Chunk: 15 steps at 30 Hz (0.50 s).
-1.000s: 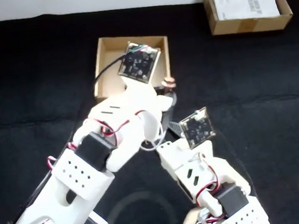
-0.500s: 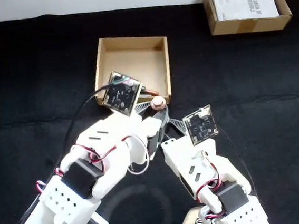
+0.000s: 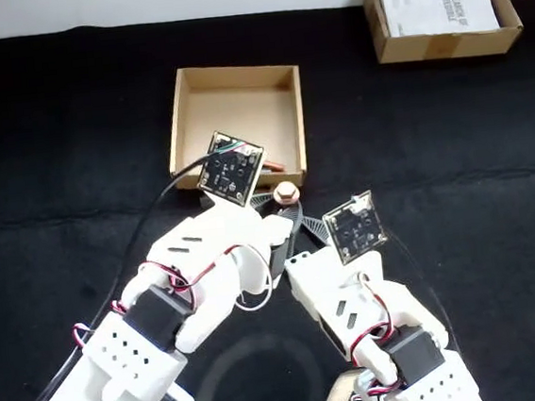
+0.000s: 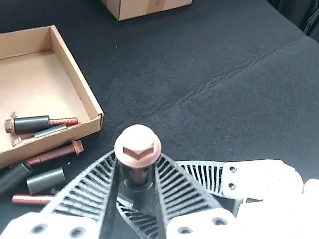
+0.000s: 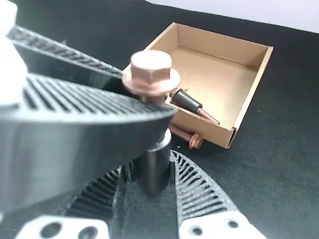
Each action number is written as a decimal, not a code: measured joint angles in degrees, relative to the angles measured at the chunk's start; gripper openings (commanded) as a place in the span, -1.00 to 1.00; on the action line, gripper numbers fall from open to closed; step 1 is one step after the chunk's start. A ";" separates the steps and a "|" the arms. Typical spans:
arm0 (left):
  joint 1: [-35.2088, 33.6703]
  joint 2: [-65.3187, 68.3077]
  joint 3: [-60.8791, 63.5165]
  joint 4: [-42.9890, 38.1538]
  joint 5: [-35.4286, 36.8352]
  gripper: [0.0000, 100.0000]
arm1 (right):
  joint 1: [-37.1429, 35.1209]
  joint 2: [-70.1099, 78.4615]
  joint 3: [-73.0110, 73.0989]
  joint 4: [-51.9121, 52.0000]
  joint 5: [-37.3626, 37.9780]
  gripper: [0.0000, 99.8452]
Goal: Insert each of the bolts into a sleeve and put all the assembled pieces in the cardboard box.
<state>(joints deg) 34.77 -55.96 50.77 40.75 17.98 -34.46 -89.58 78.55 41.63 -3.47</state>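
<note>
A copper bolt [image 4: 137, 146] with a hex head [image 5: 151, 70] stands upright in my left gripper [image 4: 137, 160], which is shut on its shank just under the head. Its lower end meets a black sleeve [image 5: 153, 169], and my right gripper [image 5: 149, 162] is shut on that sleeve from the opposite side. In the high view the bolt head [image 3: 285, 194] sits just in front of the cardboard box [image 3: 234, 69], with the left gripper [image 3: 283, 208] and right gripper [image 3: 296, 231] meeting under it. One assembled piece [image 4: 31, 123] lies inside the box.
Loose parts lie on the black cloth by the box's front wall: a bolt [image 4: 55, 152], a sleeve [image 4: 45, 180] and another bolt [image 4: 31, 199]. A second cardboard box [image 3: 441, 13] holding a paper sheet stands at the far right. Open cloth lies to the right.
My left arm drew back from over the box's right wall, carrying the bolt to the right gripper, and lowered it slightly. The right arm barely moved.
</note>
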 measured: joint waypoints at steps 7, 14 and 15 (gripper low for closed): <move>-0.09 -3.25 -8.70 19.69 -0.09 -0.51 | -0.18 0.00 0.00 0.00 2.20 -0.99; 0.00 -10.90 -14.59 36.48 -0.09 -0.76 | 4.13 0.18 0.09 -2.37 2.64 -0.99; 0.00 -12.57 -14.59 37.89 -0.09 -0.83 | 5.10 0.70 0.00 -3.25 2.64 -0.99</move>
<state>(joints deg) 34.77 -68.53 36.18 78.64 17.89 -29.36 -88.88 78.55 38.37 -0.84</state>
